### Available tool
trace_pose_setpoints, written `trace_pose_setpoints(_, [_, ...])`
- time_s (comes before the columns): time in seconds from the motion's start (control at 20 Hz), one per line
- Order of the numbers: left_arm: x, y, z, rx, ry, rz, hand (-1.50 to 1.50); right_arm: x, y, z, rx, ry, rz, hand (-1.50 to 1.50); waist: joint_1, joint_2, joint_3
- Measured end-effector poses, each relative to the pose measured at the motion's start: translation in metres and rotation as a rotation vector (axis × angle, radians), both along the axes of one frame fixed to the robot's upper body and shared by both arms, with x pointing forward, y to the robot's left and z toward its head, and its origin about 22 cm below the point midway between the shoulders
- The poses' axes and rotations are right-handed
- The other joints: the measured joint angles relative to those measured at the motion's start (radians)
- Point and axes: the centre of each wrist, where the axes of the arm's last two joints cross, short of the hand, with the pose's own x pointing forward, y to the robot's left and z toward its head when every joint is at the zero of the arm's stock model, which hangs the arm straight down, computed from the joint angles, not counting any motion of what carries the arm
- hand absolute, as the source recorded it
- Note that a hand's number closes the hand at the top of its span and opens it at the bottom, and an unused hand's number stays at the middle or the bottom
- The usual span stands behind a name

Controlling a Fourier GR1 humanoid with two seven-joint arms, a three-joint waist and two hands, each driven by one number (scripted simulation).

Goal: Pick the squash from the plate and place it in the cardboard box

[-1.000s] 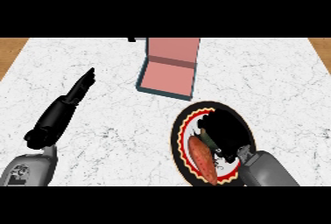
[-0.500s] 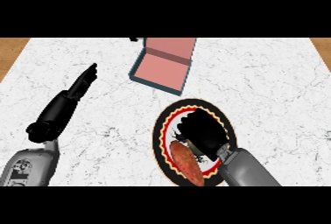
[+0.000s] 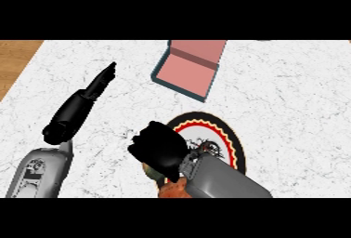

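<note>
At the left, the left hand (image 3: 73, 113) is lying idle over the white tabletop (image 3: 291, 95), its fingers stretching out straight and holding nothing. Further right, the right hand (image 3: 160, 149) is curling into a closed bunch over the near left edge of the plate (image 3: 231, 139), and it looks to be clasping the squash (image 3: 174, 189), so the pick is seemingly under way. The carry and the drop into the cardboard box (image 3: 188, 69), which is sitting well apart at the far side, are remaining to be done. The hand and forearm are hiding most of the squash, so whether it is resting on the plate or lifting off is impossible to tell.
</note>
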Motion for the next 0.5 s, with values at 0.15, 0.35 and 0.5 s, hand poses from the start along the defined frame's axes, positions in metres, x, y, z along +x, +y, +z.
trace_pose_setpoints(0.15, [0.002, -0.002, -0.001, -0.004, 0.006, -0.001, 0.0, -0.002, 0.021, 0.023, 0.062, -0.069, 0.046, 1.5, -0.005, -0.005, 0.0])
trace_pose_setpoints(0.35, [-0.003, 0.007, -0.004, 0.001, 0.012, 0.01, 0.0, -0.002, 0.041, 0.059, 0.153, -0.138, 0.055, 1.5, -0.018, -0.011, -0.001])
trace_pose_setpoints(0.5, [-0.001, 0.01, -0.005, -0.001, 0.019, 0.028, 0.0, -0.007, 0.049, 0.081, 0.249, -0.159, -0.005, 1.5, -0.035, -0.015, -0.001])
